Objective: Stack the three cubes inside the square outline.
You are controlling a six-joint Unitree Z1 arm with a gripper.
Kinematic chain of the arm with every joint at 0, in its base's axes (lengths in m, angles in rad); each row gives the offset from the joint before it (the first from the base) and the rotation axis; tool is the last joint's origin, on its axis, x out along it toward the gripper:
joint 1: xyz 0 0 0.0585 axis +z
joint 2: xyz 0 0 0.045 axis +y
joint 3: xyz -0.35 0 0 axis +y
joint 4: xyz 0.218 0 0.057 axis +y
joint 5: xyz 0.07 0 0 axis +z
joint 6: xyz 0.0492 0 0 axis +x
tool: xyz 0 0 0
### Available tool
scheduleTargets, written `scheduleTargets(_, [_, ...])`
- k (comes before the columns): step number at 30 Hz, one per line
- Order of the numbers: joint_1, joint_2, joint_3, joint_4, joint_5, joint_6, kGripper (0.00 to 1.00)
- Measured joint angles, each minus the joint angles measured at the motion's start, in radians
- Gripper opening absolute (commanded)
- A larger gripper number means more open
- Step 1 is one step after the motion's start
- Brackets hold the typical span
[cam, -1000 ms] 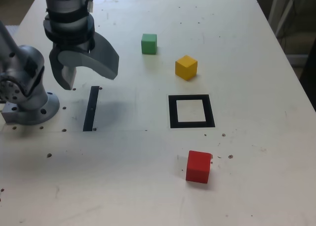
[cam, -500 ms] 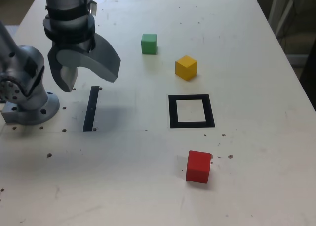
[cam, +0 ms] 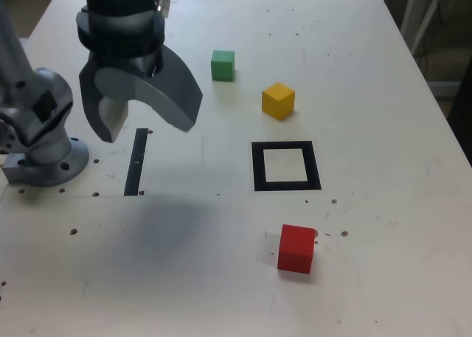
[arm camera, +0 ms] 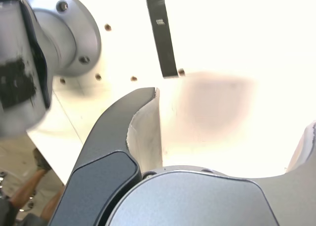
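Observation:
Three cubes lie apart on the white table in the exterior view. The green cube is farthest back, with the yellow cube to its right and nearer. In front sits the red cube. Between yellow and red lies the black square outline, with nothing inside it. My gripper hangs open and empty above the table, well to the exterior view's left of all the cubes. The wrist view shows the open gripper over bare table, with no cube in that view.
A straight black strip lies under the gripper and also shows in the wrist view as the black strip. The arm's metal base stands at the exterior view's left. The table's right edge runs near dark furniture.
The gripper has moved toward the exterior view's right and risen closer to the camera, still open. Its shadow has slid toward the front of the table. No cube has moved.

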Motion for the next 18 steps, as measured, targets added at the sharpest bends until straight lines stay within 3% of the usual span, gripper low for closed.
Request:
scheduleTargets(3, [-0.087, 0.061, -0.089, 0.033, -0.001, -0.021, 1.00])
scheduleTargets(10, [-0.171, 0.188, -0.300, 0.066, -0.013, -0.066, 1.00])
scheduleTargets(14, [-0.231, 0.329, -0.457, 0.169, 0.001, -0.077, 1.00])
scheduleTargets(18, [-0.243, 0.438, -0.576, 0.199, 0.008, -0.051, 1.00])
